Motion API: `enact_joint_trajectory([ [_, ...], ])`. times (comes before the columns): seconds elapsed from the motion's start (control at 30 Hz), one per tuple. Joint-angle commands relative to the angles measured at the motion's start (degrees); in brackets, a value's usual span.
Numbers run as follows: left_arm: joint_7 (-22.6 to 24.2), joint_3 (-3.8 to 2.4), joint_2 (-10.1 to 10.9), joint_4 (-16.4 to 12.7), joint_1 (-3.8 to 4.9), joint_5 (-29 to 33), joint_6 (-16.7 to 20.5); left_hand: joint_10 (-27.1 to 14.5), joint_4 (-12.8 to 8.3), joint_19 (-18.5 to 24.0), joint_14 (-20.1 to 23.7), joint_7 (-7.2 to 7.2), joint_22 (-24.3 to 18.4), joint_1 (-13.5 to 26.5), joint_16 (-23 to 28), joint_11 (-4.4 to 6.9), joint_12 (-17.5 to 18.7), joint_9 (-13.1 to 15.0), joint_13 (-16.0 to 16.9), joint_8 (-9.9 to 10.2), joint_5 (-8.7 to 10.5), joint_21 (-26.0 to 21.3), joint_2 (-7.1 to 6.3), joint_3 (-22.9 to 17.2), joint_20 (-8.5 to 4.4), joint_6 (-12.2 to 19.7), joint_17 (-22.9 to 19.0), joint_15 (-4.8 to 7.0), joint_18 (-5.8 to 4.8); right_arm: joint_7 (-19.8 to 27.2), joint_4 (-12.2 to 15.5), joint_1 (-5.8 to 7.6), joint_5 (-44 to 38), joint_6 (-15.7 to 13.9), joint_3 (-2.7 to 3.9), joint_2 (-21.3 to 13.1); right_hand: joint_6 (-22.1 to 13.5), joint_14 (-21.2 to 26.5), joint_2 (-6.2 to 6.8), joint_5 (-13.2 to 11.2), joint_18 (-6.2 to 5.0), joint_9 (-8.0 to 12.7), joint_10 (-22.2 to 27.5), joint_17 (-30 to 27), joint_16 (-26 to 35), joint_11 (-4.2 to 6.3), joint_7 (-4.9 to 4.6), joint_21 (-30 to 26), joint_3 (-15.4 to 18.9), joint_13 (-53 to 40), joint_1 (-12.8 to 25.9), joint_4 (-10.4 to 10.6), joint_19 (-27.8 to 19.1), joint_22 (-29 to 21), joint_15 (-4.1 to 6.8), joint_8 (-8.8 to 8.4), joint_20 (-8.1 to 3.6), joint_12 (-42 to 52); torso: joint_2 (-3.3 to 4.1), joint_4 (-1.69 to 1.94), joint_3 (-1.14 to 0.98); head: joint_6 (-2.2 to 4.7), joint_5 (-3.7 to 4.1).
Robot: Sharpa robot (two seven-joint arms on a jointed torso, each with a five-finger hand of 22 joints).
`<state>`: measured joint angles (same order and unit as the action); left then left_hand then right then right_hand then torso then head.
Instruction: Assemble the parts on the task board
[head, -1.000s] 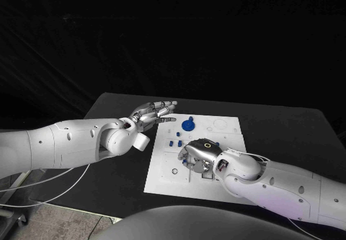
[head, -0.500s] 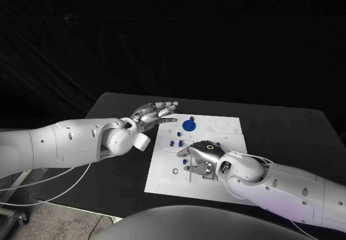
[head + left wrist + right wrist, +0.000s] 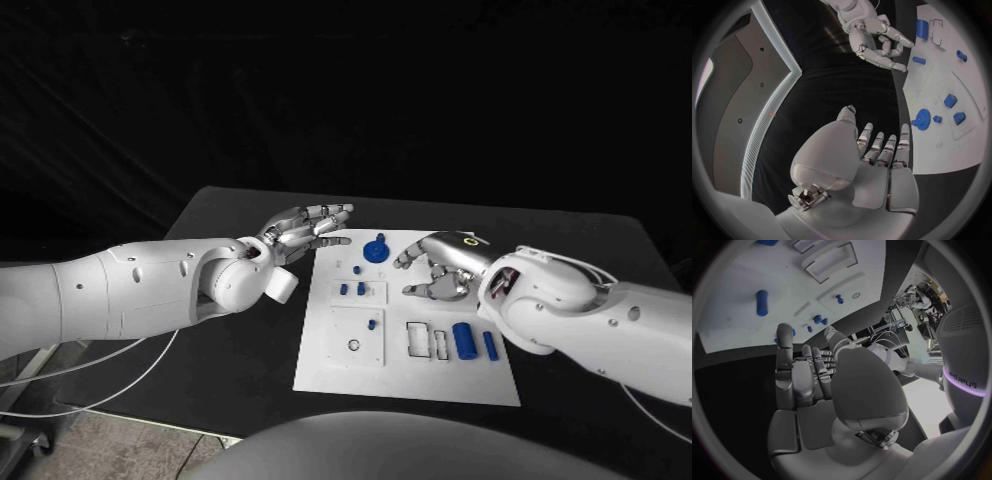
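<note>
Here, nearest the robot on the board [image 3: 325,375], two blue cylinders [image 3: 464,340] lie loose, a large one beside a slimmer one. Mid-board, one blue peg and two small blue pegs [image 3: 352,288] stand in place. Farther on, the right hand [image 3: 440,265] hovers, fingers loosely curled, holding nothing; reaching low, it could roll the cylinders off. Farthest, one blue disc [image 3: 376,249] sits near the left hand [image 3: 303,228], fingers spread, empty.
</note>
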<state>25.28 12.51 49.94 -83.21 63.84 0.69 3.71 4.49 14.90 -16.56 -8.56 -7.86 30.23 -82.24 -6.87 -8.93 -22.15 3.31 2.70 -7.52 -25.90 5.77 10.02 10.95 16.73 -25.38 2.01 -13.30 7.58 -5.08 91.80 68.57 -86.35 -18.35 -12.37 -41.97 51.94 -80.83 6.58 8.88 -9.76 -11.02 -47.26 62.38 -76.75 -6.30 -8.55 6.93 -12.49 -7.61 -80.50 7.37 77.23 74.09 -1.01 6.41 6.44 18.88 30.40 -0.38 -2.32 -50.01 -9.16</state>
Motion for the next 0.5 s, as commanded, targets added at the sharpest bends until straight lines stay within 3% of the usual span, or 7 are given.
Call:
enact_joint_trajectory([
  [0.03, 0.21, -0.04, -0.30, 0.08, -0.06, -0.31, -0.66, 0.28, -0.11, -0.48, -0.34, -0.12, -0.09, 0.01, -0.25, -0.18, -0.20, 0.03, 0.06, -0.31, -0.30, 0.31, 0.52, -0.06, 0.04, -0.26, 0.06, -0.06, -0.44, -3.46, 0.16, 1.58, 6.46, 4.07, -0.01, -1.38, 0.97, -1.49, -0.03, -0.34, -0.53, -0.03, -1.24, 2.46, -1.46, 0.21, -0.16, 0.49, 0.53, -0.21, 1.64, 1.27, 1.09, 0.11, -0.03, 0.32, 0.05, 1.18, -0.12, 0.01, -0.01, 0.01, 0.78],
  [0.17, 0.20, -0.03, -0.51, 0.17, -0.08, -0.31, -0.52, 0.27, -0.10, -0.50, -0.32, -0.08, -0.17, -0.03, -0.27, -0.27, -0.17, 0.02, 0.05, -0.33, -0.44, 0.31, 0.62, -0.10, 0.05, -0.21, 0.05, -0.09, -0.49, -3.53, -0.86, 2.94, 8.71, 4.49, -0.03, -2.83, 2.05, -2.44, -0.39, -0.32, -0.48, -0.02, -2.24, 3.96, -2.40, 0.09, -0.70, 0.77, 1.08, -0.27, 3.02, 2.64, 2.15, 0.17, -0.25, 0.54, 0.18, 2.17, 0.01, 0.04, -0.03, 0.01, 1.22],
  [0.3, 0.21, -0.03, -0.54, 0.07, -0.10, -0.31, -0.30, 0.27, -0.10, -0.51, -0.31, -0.07, -0.19, -0.04, -0.27, -0.28, -0.17, 0.02, 0.05, -0.33, -0.48, 0.31, 0.64, -0.10, 0.05, -0.20, 0.05, -0.09, -0.50, -2.61, -1.71, 3.03, 12.63, 4.41, -0.06, -3.79, 2.61, -2.93, -0.91, 0.11, -0.52, 0.06, -3.10, 4.96, -2.95, 0.14, -0.78, 0.82, 0.93, -0.30, 2.91, 2.84, 2.57, 0.20, -0.21, 0.55, 0.19, 2.88, 0.10, 0.03, -0.08, 0.01, 1.45],
  [0.5, 0.22, -0.03, -0.67, 0.09, -0.11, -0.31, -0.23, 0.29, -0.12, -0.54, -0.35, -0.05, -0.21, -0.10, -0.32, -0.33, -0.23, 0.02, 0.06, -0.34, -0.60, 0.32, 0.68, -0.12, 0.06, -0.19, 0.06, -0.11, -0.53, -4.31, -2.95, 2.51, 9.37, 9.40, -0.10, -4.34, 2.23, -2.83, -0.81, 1.77, -0.54, 0.49, -2.73, 4.24, -2.64, 0.17, -0.49, 0.78, -0.06, 0.20, 0.16, 0.97, 2.91, 0.26, -0.13, -0.14, 0.08, 2.80, 0.05, 0.09, -0.01, 0.01, 1.94],
])
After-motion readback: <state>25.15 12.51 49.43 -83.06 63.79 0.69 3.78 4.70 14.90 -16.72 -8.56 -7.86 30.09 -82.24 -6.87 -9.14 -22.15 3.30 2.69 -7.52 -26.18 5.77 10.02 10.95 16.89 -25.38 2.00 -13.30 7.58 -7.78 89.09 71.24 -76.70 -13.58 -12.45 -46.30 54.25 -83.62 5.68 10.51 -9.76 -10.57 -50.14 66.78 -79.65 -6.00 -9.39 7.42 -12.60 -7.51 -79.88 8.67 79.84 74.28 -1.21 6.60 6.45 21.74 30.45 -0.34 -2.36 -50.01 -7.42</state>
